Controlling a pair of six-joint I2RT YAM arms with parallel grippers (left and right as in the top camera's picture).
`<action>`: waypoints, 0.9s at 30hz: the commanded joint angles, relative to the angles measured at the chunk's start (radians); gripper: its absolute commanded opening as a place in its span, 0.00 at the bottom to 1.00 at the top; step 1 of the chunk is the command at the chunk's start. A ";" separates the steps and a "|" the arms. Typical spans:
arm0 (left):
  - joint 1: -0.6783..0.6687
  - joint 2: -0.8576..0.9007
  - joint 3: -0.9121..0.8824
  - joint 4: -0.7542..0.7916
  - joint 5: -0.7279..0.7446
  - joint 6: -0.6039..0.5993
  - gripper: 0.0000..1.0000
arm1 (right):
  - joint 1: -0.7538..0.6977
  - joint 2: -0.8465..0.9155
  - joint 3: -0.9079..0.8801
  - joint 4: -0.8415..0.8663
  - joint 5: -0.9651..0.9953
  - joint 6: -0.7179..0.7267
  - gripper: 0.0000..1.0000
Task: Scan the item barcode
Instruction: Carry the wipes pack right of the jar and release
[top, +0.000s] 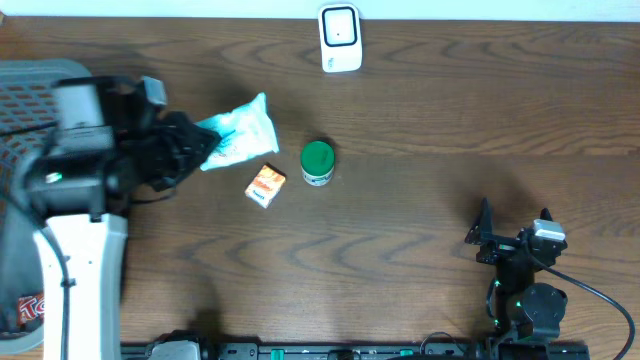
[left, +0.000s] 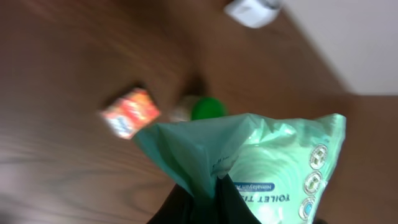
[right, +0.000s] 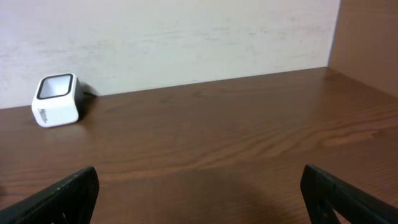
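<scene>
My left gripper (top: 205, 143) is shut on the edge of a pale green toilet-tissue pack (top: 240, 132), which it holds above the table at the left. In the left wrist view the black fingers (left: 239, 202) pinch the pack (left: 267, 162) from below, with its printed face toward the camera. The white barcode scanner (top: 340, 38) stands at the table's far edge and shows in the right wrist view as a white box (right: 57, 99) by the wall. My right gripper (top: 514, 228) rests open near the front right with nothing between its fingers (right: 65, 193). No barcode is visible.
A small orange box (top: 265, 186) and a green-lidded jar (top: 317, 162) sit on the wood table just right of the held pack; both also show in the left wrist view, the box (left: 129, 112) and the jar (left: 208, 109). A grey basket (top: 30, 85) stands at the left edge.
</scene>
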 joint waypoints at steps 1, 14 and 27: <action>-0.165 -0.007 -0.003 0.010 -0.553 -0.111 0.08 | -0.007 -0.005 -0.001 -0.003 -0.002 0.012 0.99; -0.555 0.122 -0.003 0.194 -0.797 -0.135 0.07 | -0.007 -0.005 -0.001 -0.003 -0.002 0.012 0.99; -0.635 0.586 -0.003 0.494 -0.152 -0.139 0.07 | -0.007 -0.005 -0.001 -0.003 -0.002 0.012 0.99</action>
